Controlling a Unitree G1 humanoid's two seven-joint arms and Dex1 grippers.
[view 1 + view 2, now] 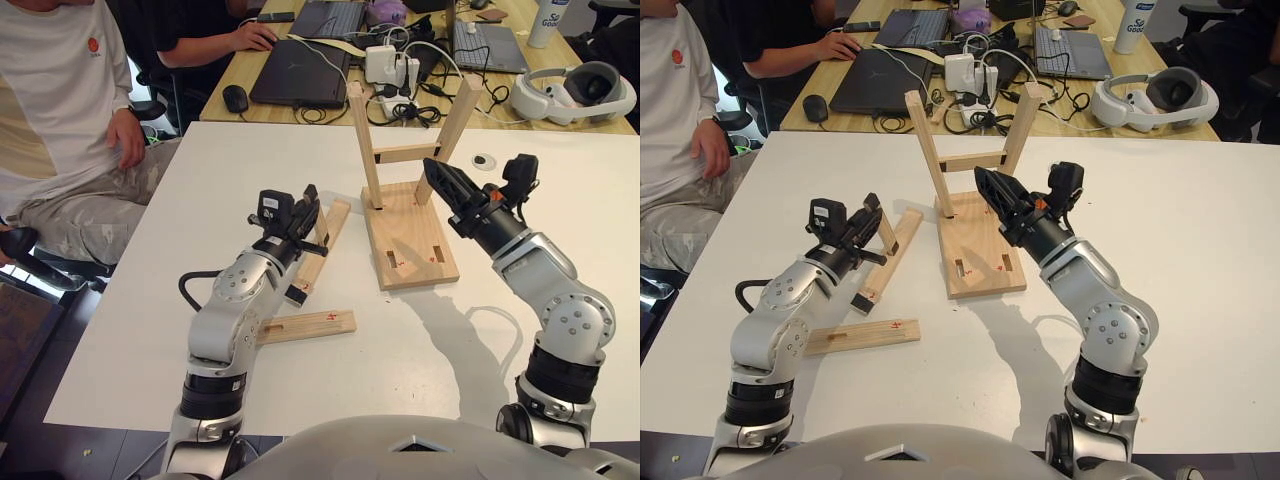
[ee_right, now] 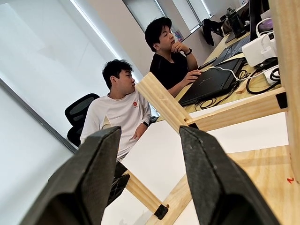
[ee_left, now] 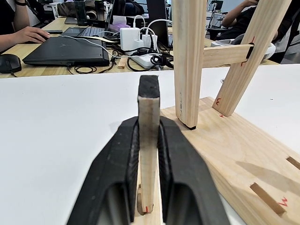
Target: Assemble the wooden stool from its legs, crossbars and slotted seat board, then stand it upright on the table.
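Observation:
The slotted seat board (image 1: pixel 412 250) lies flat mid-table. Two legs (image 1: pixel 366 150) joined by a crossbar (image 1: pixel 405 153) stand up from its far end. My left gripper (image 1: pixel 308 222) is left of the board, shut on a short wooden crossbar that slants over the table; the left wrist view shows the fingers (image 3: pixel 117 159) clamped on its sides (image 3: pixel 149 117). My right gripper (image 1: pixel 441 180) hovers open at the near side of the right-hand leg (image 1: pixel 455 120), below the crossbar (image 2: pixel 234 112), holding nothing. Another wooden bar (image 1: pixel 306 326) lies flat by my left arm.
Behind the white table (image 1: pixel 560 300), a wooden desk holds laptops (image 1: pixel 300 72), a power strip with cables (image 1: pixel 392 65) and a headset (image 1: pixel 575 92). A small round disc (image 1: pixel 484 160) lies right of the stool. Two people sit at the far left.

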